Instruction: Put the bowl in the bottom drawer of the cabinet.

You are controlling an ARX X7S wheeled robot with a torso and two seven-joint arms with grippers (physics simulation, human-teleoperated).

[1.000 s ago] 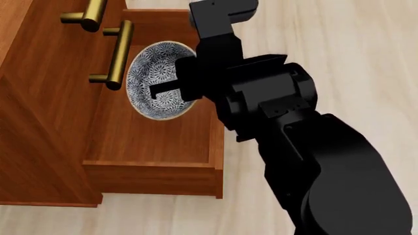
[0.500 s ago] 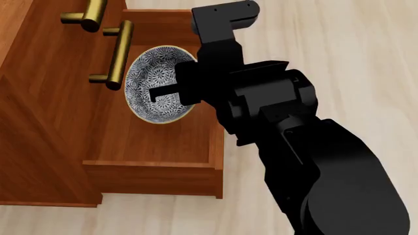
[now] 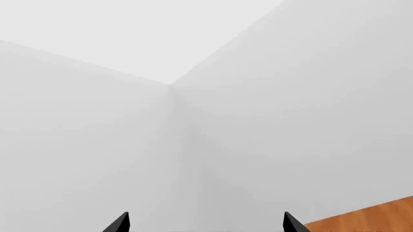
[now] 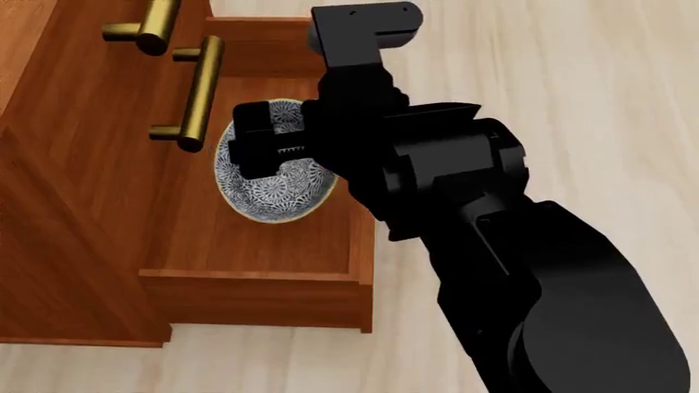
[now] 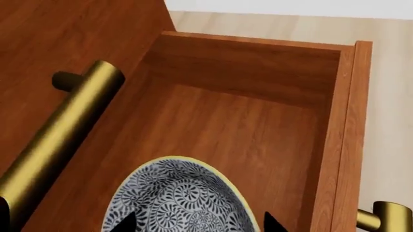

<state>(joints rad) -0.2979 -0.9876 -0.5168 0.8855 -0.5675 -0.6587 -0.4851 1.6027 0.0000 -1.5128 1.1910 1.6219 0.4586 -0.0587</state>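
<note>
The bowl (image 4: 273, 192), blue-grey floral with a pale rim, lies on the floor of the pulled-out bottom drawer (image 4: 262, 250) of the reddish-brown cabinet (image 4: 77, 172). My right gripper (image 4: 268, 151) hangs just above it. In the right wrist view the bowl (image 5: 181, 198) shows below the right gripper (image 5: 200, 223), whose tips stand wide apart and open, inside the drawer (image 5: 258, 121). My left gripper (image 3: 204, 223) is open and empty, facing a white wall corner; the head view does not show it.
Brass bar handles (image 4: 202, 90) of the upper drawers jut out over the open drawer, close beside the right gripper. The bottom drawer's own handle (image 5: 387, 217) peeks in past its front wall. Pale wood floor (image 4: 568, 98) surrounds the cabinet.
The right wrist has turned above the bowl, but the fingers still lie across it in the head view. The bowl has shifted a little nearer in the head view, lower in the drawer.
</note>
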